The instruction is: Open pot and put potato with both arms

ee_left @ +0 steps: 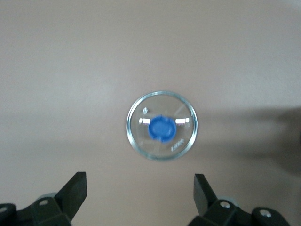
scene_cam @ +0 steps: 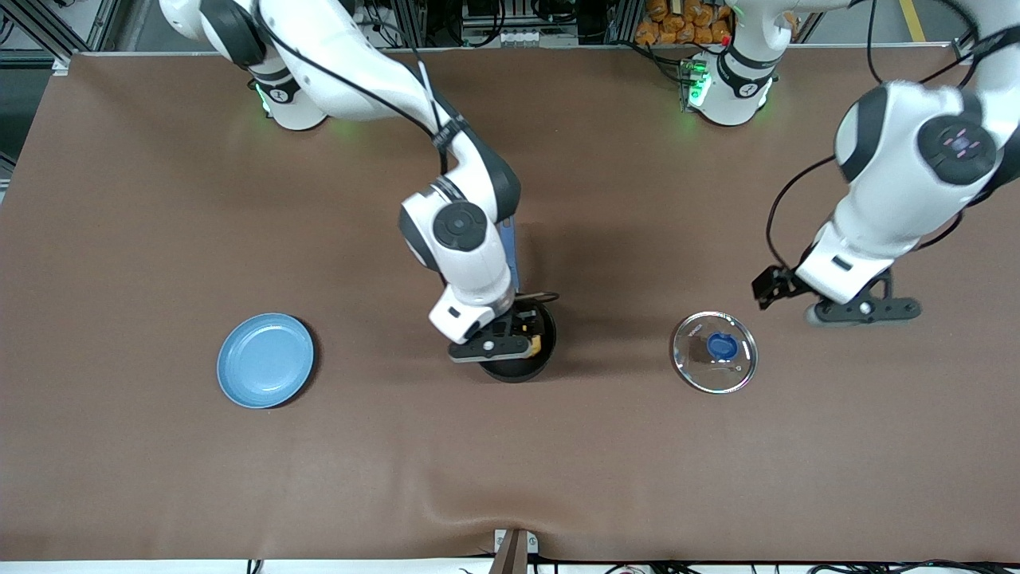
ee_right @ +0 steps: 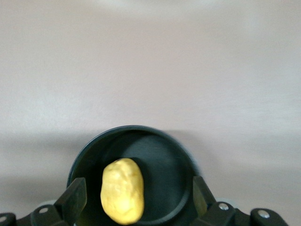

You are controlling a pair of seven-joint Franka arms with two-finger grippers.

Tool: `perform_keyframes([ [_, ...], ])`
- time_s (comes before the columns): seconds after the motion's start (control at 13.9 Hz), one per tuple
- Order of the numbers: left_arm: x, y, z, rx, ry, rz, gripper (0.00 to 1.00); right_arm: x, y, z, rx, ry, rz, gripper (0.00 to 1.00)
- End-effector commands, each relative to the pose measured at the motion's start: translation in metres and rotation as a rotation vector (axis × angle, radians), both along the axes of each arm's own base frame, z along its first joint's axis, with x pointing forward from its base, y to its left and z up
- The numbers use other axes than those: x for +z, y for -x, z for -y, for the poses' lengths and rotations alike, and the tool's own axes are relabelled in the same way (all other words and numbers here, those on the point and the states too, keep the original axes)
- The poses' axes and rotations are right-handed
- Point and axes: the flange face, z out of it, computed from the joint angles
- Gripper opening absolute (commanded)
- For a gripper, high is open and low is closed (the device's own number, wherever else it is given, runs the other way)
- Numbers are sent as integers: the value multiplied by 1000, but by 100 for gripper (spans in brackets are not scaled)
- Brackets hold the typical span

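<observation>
The pot point(scene_cam: 522, 363) stands mid-table, its blue handle point(scene_cam: 511, 247) pointing toward the robots' bases. It has no lid on it. The yellow potato point(ee_right: 122, 190) lies on the pot's black bottom point(ee_right: 164, 160); a bit of it shows in the front view point(scene_cam: 535, 345). My right gripper point(scene_cam: 498, 347) hovers just over the pot, open and empty, its fingers point(ee_right: 73, 197) wide apart on either side of the potato. My left gripper point(scene_cam: 861, 311) is open and empty above bare table toward the left arm's end, with its fingers point(ee_left: 75, 188) spread.
A round glass lid with a blue knob point(scene_cam: 715, 352) lies flat on the table between the pot and the left gripper; it also shows in the left wrist view point(ee_left: 161, 125). A flat blue plate point(scene_cam: 265, 360) lies toward the right arm's end.
</observation>
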Motion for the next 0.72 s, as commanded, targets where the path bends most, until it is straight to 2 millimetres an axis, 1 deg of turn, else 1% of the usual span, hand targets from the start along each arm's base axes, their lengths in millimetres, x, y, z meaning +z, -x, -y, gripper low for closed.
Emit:
perform_keyframes([
  [0.0,54,1,3,-2,19,-54,100,75,-4,53,-59,51,-17,100],
  [0.07,71,4,4,-2,30,-64,100,91,-9,76,-91,65,-24,100],
  [0.14,88,6,5,1,42,-67,100,103,-17,99,-122,77,-15,100],
  [0.22,101,8,4,2,42,-68,100,112,-22,124,-139,87,-8,100],
  [0.29,110,11,3,4,40,-77,100,120,-27,149,-120,99,-5,100],
  [0.43,121,14,-1,-10,39,-79,100,138,-41,204,-42,112,-3,100],
  [0.58,131,16,-8,-40,34,-88,100,151,-46,252,-28,123,-57,100],
  [0.65,141,23,-11,-62,33,-85,100,161,-44,273,-48,116,-82,100],
])
